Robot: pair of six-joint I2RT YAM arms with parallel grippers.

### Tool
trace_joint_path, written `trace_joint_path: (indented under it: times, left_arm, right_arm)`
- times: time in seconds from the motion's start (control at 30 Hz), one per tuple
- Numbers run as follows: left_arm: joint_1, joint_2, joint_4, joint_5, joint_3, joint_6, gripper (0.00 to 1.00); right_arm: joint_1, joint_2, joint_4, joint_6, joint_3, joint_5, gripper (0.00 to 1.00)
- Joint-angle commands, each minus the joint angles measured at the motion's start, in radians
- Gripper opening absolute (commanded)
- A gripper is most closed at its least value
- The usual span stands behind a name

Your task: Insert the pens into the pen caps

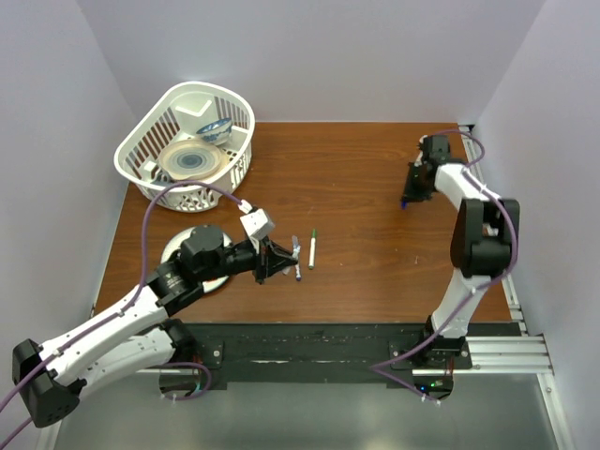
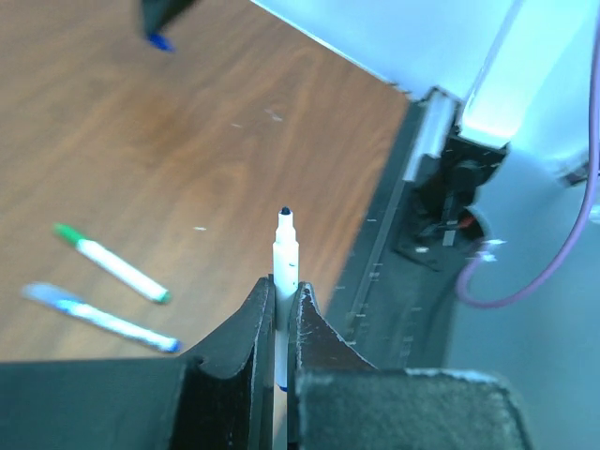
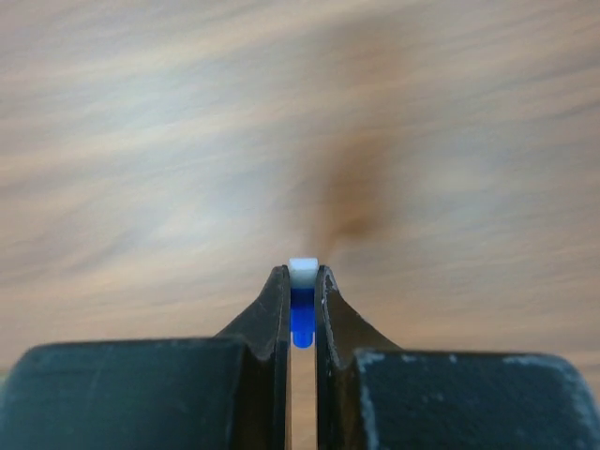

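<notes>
**Top external view.** The left hand (image 1: 280,260) is hovering over the middle of the bench (image 1: 366,272), left of centre and toward the near edge. Its fingers are pointing to the right. The green-tipped pen (image 1: 312,248) is lying flat on the bench just beyond the hand. A second white pen is showing right at the fingertips, but this view is not showing whether it is held or lying. The right hand (image 1: 410,192) is hanging near the far right corner, with the blue cap (image 1: 404,202) showing at its tip. A white basket (image 1: 141,155) is sitting at the far left corner.

**Left wrist view.** The left hand (image 2: 284,300) is clenching the held pen (image 2: 285,248). The pen is standing straight out between the two fingers with its dark tip leading. The green-tipped pen (image 2: 117,269) and a blue-ended pen (image 2: 94,316) are lying side by side on the bench, apart from each other. The right hand and the blue cap (image 2: 159,40) are showing at the top left edge.

**Right wrist view.** The right hand (image 3: 302,281) is clenching the blue cap (image 3: 302,323), which is sitting between the fingertips with its white end outward. The bench beneath is appearing blurred.
</notes>
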Motion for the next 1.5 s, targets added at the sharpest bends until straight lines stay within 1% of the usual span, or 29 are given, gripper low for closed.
trace_joint_path:
  times: [0.0,0.03,0.07,0.1,0.13,0.17,0.2,0.23,0.27,0.33,0.37,0.4,0.47,0.5,0.53,0.6,0.63,0.73,0.87,0.97,1.17,1.33,1.47]
  left_arm:
    - [0.003,0.002,0.231,0.106,-0.084,-0.199,0.0]
    - [0.002,0.007,0.246,0.109,-0.101,-0.213,0.0]
    - [0.002,0.005,0.278,0.11,-0.11,-0.242,0.0]
    - [0.002,0.005,0.302,0.111,-0.121,-0.257,0.0]
    - [0.003,0.005,0.328,0.116,-0.142,-0.273,0.0]
    - [0.002,0.007,0.379,0.117,-0.153,-0.3,0.0]
    - [0.003,0.007,0.407,0.12,-0.162,-0.313,0.0]
    - [0.003,0.013,0.464,0.126,-0.182,-0.323,0.0]
    - [0.002,0.016,0.495,0.131,-0.193,-0.343,0.0]
    - [0.002,0.034,0.564,0.152,-0.225,-0.368,0.0]
    - [0.003,0.043,0.629,0.159,-0.234,-0.388,0.0]
    - [0.002,0.063,0.663,0.166,-0.25,-0.4,0.0]
    - [0.002,0.085,0.761,0.185,-0.265,-0.438,0.0]
    - [0.002,0.108,0.786,0.189,-0.274,-0.449,0.0]
    - [0.002,0.119,0.805,0.191,-0.279,-0.457,0.0]
    - [0.002,0.151,0.848,0.192,-0.279,-0.471,0.0]
    - [0.003,0.162,0.877,0.197,-0.281,-0.475,0.0]
    - [0.002,0.197,0.927,0.208,-0.276,-0.488,0.0]
    - [0.003,0.229,0.957,0.205,-0.265,-0.498,0.0]
    - [0.002,0.257,0.971,0.203,-0.254,-0.509,0.0]
    - [0.005,0.29,0.972,0.212,-0.235,-0.501,0.0]
    - [0.003,0.28,0.937,0.203,-0.228,-0.478,0.0]
    - [0.005,0.269,0.908,0.197,-0.222,-0.462,0.0]
  right_arm:
    - [0.201,-0.302,0.327,0.192,-0.227,-0.131,0.0]
    - [0.231,-0.386,0.369,0.233,-0.318,-0.148,0.0]
    - [0.278,-0.438,0.406,0.266,-0.363,-0.145,0.0]
    - [0.304,-0.486,0.499,0.295,-0.409,-0.15,0.0]
    - [0.324,-0.527,0.55,0.344,-0.491,-0.179,0.0]
    - [0.343,-0.622,0.598,0.37,-0.531,-0.189,0.0]
    - [0.384,-0.662,0.689,0.387,-0.567,-0.205,0.0]
    - [0.403,-0.746,0.72,0.412,-0.623,-0.212,0.0]
    - [0.442,-0.779,0.75,0.421,-0.648,-0.216,0.0]
    - [0.473,-0.845,0.842,0.455,-0.715,-0.232,0.0]
    - [0.493,-0.9,0.877,0.473,-0.74,-0.254,0.0]
    - [0.501,-0.923,0.955,0.493,-0.763,-0.266,0.0]
    - [0.518,-0.972,1.012,0.55,-0.821,-0.271,0.0]
    - [0.525,-1.014,1.081,0.568,-0.843,-0.266,0.0]
    - [0.535,-1.032,1.119,0.603,-0.886,-0.262,0.0]
    - [0.564,-1.055,1.207,0.627,-0.917,-0.259,0.0]
    - [0.571,-1.059,1.221,0.634,-0.929,-0.259,0.0]
    - [0.599,-1.049,1.277,0.651,-0.943,-0.263,0.0]
    - [0.65,-1.014,1.452,0.696,-0.983,-0.268,0.0]
    - [0.676,-0.99,1.503,0.717,-1.0,-0.259,0.0]
    - [0.71,-0.985,1.508,0.713,-1.003,-0.254,0.0]
    - [0.722,-1.005,1.46,0.699,-1.0,-0.266,0.0]
    - [0.723,-1.046,1.384,0.674,-1.003,-0.265,0.0]
